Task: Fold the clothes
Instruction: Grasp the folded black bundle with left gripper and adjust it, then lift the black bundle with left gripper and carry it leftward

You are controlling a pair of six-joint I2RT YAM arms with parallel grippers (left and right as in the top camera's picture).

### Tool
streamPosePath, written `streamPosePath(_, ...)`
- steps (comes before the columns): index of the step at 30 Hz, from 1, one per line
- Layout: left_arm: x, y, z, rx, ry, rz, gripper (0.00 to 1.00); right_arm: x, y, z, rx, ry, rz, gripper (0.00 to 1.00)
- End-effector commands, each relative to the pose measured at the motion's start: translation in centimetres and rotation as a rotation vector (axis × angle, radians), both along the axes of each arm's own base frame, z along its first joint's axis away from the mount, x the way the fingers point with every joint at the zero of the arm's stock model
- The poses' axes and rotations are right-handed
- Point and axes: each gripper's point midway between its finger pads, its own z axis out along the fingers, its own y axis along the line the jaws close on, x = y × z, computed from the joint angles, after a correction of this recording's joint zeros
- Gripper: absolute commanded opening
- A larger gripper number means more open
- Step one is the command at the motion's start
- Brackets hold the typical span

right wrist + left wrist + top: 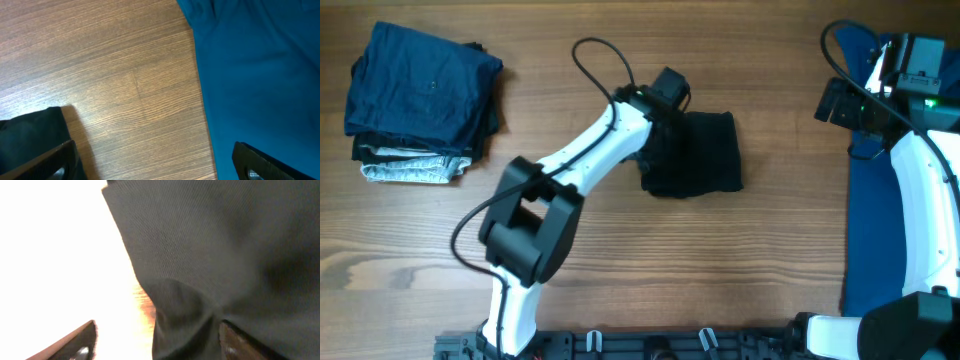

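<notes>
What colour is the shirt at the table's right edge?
The shirt is bright blue, plain; clearest in the right wrist view.

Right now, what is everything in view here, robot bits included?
Black shirt: one, black, folded, table centre.
Folded clothes stack: one pile, navy on top, light blue at the bottom, top left of the overhead view.
Blue garment: one, bright blue, right edge.
Table: one, brown wood, under everything.
Left tool: one, open, over the black shirt.
Right tool: one, open, above the blue garment's edge.
</notes>
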Motion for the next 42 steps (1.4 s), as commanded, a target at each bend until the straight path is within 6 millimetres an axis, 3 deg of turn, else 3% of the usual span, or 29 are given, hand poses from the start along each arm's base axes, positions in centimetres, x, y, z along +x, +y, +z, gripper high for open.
streamPosePath(1, -1.9, -2.2, 1.9, -0.17, 0.091, -0.018, 0.88, -0.2, -0.2, -0.4, -0.013, 0.012, -0.009, 1.0)
streamPosePath(8, -5.4, -1.9, -1.6, -0.161, 0.225, 0.024, 0.9, -0.2, -0.2, -0.4, -0.013, 0.012, -0.008, 1.0)
streamPosePath(14, -5.7, -2.5, -4.0, -0.189, 0.198, 0.035, 0.95, -0.2, -0.2, -0.4, -0.013, 0.012, -0.009, 0.99)
streamPosePath(19, -6.1, -2.4, -5.9, -0.203, 0.186, 0.054, 0.92, -0.2, -0.2, -0.4, -0.013, 0.012, -0.009, 0.99)
streamPosePath(25, -6.7, -1.8, -7.2, -0.175, 0.217, 0.06, 0.85, -0.2, -0.2, -0.4, -0.013, 0.012, -0.009, 1.0)
streamPosePath(33, -6.5, -1.3, -7.5, -0.12, 0.186, 0.109, 0.78, -0.2, -0.2, -0.4, -0.013, 0.012, -0.008, 0.99)
streamPosePath(36, -7.0, -1.9, -7.5, -0.097, 0.168, 0.08, 0.7, -0.2, -0.2, -0.4, -0.013, 0.012, -0.008, 0.99)
streamPosePath(37, -7.3, -2.1, -7.5, -0.096, 0.169, 0.073, 0.59, -0.2, -0.2, -0.3, -0.013, 0.012, -0.008, 1.0)
streamPosePath(40, -7.3, -2.2, -7.5, -0.096, 0.168, 0.069, 0.09, -0.2, -0.2, -0.4, -0.012, 0.012, -0.009, 0.99)
streamPosePath(42, -6.9, -1.8, -7.6, -0.071, 0.145, 0.073, 0.04, -0.2, -0.2, -0.4, -0.013, 0.012, -0.008, 0.99)
